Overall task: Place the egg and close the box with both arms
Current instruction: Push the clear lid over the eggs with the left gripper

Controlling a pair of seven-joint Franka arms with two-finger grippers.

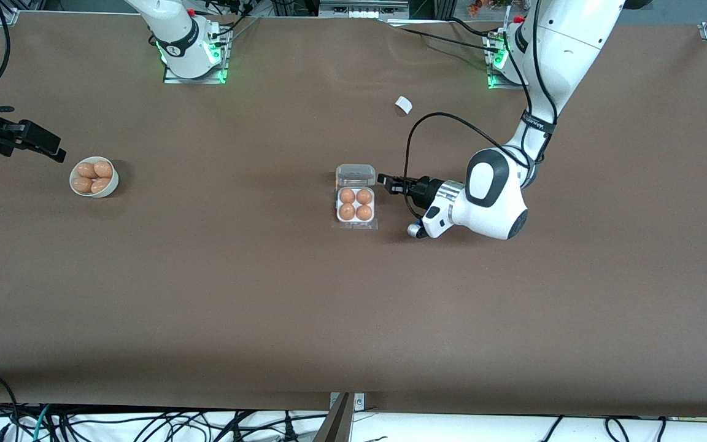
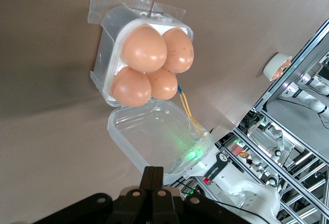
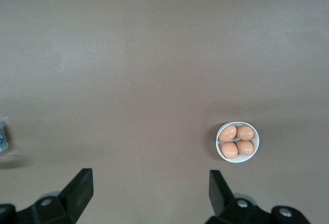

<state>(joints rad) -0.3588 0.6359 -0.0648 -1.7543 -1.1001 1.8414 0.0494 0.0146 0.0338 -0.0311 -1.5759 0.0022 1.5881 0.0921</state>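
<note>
The box [image 1: 337, 207] sits mid-table with an egg [image 1: 347, 196] in each of its four cells. Its clear lid [image 1: 355, 175] lies open on the side farther from the front camera. My left gripper [image 1: 383, 180] is shut and empty, low beside the lid, toward the left arm's end. In the left wrist view the shut fingertips [image 2: 153, 171] point at the lid [image 2: 154, 136] and the filled box [image 2: 105, 88]. My right gripper [image 1: 53, 150] is open and empty near the bowl at the right arm's end; it also shows in the right wrist view [image 3: 151, 183].
A round white bowl [image 1: 114, 180] holds several more eggs [image 1: 86, 169] at the right arm's end; it also shows in the right wrist view [image 3: 218, 143]. A small white scrap [image 1: 403, 105] lies farther from the front camera than the box. A black cable loops off the left arm.
</note>
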